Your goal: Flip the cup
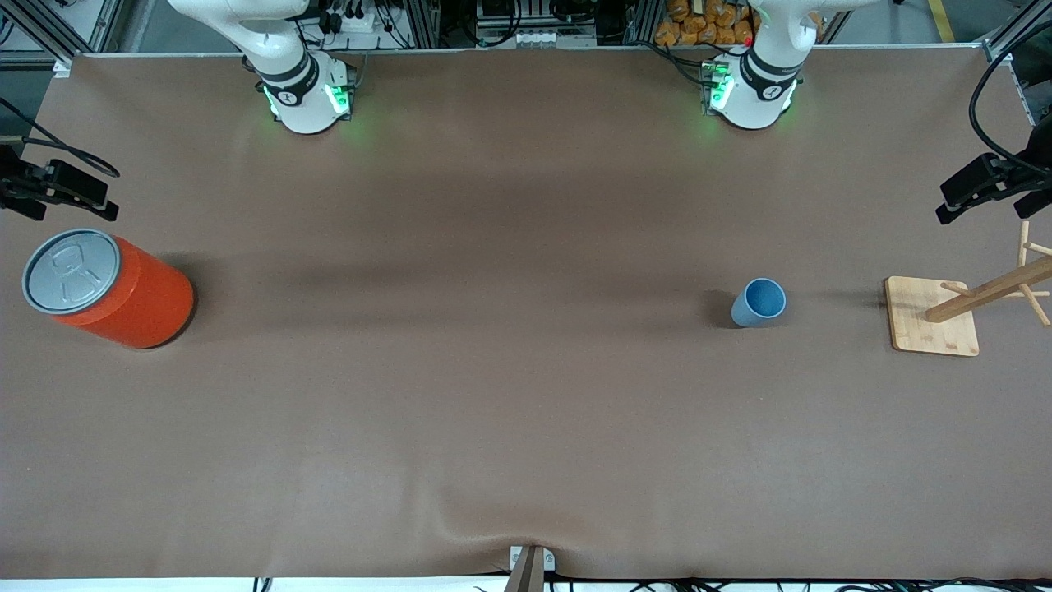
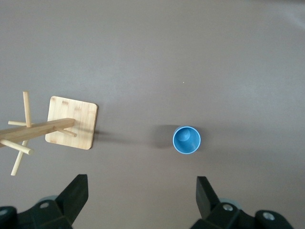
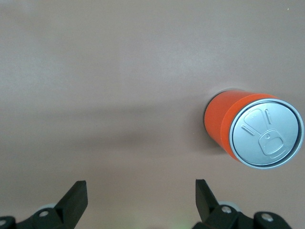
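Note:
The small light-blue cup (image 1: 759,302) stands upright on the brown table, mouth up, showing its darker blue inside, toward the left arm's end. The left wrist view looks down on the cup (image 2: 187,140) from high up. My left gripper (image 2: 141,183) hangs open above the table near the cup, with nothing between its fingers. My right gripper (image 3: 140,186) is also open and empty, high over the table near the orange can. Both grippers show in the front view; the arms' bases do too.
A big orange can (image 1: 107,288) with a grey pull-tab lid stands at the right arm's end, also seen as the can (image 3: 252,131). A wooden peg rack on a bamboo base (image 1: 933,316) stands beside the cup at the left arm's end. My black grippers (image 1: 57,187) flank the table.

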Robot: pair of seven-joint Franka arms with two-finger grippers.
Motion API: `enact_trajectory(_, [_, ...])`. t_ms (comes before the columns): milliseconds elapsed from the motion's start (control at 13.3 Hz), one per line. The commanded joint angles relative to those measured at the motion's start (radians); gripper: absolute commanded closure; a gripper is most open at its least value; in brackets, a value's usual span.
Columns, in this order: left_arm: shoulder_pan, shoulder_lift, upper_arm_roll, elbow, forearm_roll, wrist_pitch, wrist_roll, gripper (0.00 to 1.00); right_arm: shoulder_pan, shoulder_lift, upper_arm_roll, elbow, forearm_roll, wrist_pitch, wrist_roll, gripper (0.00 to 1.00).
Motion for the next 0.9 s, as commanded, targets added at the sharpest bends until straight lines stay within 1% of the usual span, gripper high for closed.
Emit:
enact_trajectory(0, [-0.018, -0.005, 0.015, 0.013, -0.011, -0.072, -0.012, 0.00, 0.008, -0.004, -0.003, -0.001, -0.007, 0.004, 0.013, 0.00])
enact_trajectory(225, [-0.018, -0.020, 0.017, 0.007, -0.018, -0.075, 0.005, 0.00, 0.008, -0.004, -0.003, -0.002, -0.007, 0.002, 0.013, 0.00])
enact_trajectory(826, [-0.025, -0.012, 0.009, 0.008, -0.020, -0.077, -0.025, 0.00, 0.008, -0.004, -0.003, -0.002, -0.007, 0.004, 0.013, 0.00])
